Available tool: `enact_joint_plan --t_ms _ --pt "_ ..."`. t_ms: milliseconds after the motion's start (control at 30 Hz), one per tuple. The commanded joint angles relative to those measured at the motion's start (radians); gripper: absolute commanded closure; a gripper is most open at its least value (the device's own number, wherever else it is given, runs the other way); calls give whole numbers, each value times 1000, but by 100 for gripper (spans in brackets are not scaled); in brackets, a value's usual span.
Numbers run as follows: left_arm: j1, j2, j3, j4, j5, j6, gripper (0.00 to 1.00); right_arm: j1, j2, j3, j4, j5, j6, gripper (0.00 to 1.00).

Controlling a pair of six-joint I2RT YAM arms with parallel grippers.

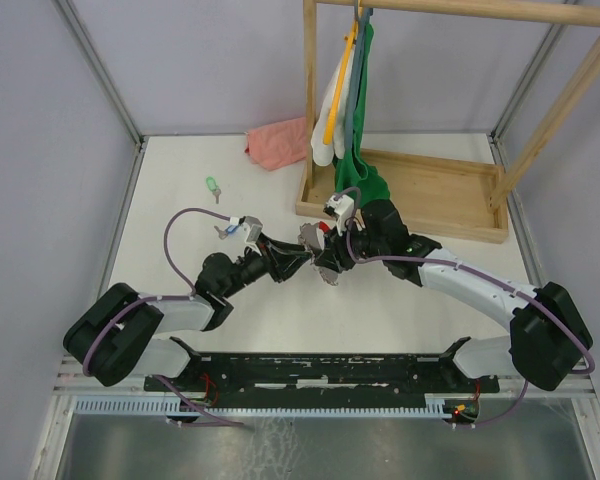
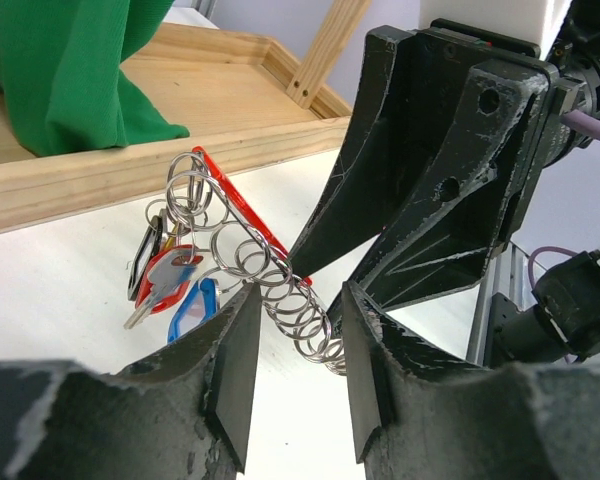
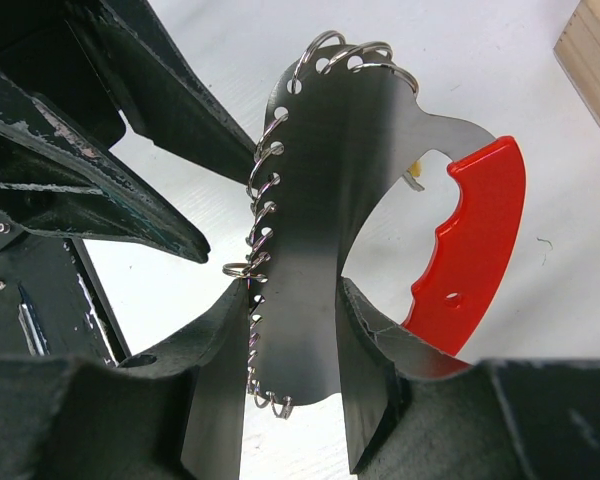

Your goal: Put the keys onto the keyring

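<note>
Keyring [image 3: 310,200] is off the tabletop [image 1: 380,320], held mid-air between both arms at centre. Right gripper [image 3: 295,300]: jaws clamped on its flat metal strip, red handle to one side. Left gripper [image 2: 298,300]: jaws straddle the row of rings with a narrow gap, and I can't tell if they pinch. A blue key [image 2: 195,308] hangs in a cluster off an end ring. The green key [image 1: 212,185] lies alone on the white tabletop, far left. At the back I see a pink cloth [image 1: 278,143] and a wooden rack [image 1: 430,190] with green fabric [image 1: 360,160]. Plain grey walls [image 1: 40,100].
</note>
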State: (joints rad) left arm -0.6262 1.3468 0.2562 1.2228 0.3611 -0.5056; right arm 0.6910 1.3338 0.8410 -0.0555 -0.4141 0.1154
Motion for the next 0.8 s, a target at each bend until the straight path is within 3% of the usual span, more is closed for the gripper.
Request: enact_joint_plan --t_ms 0,433,767 --pt "-4 -13 18 28 -34 43 53 0 -40 6 75 -21 9 77" --pt "-5 -27 20 38 -78 15 44 16 -30 7 75 -35 7 78" --pt "-4 -10 12 103 -100 -53 44 29 -25 10 73 -45 3 78"
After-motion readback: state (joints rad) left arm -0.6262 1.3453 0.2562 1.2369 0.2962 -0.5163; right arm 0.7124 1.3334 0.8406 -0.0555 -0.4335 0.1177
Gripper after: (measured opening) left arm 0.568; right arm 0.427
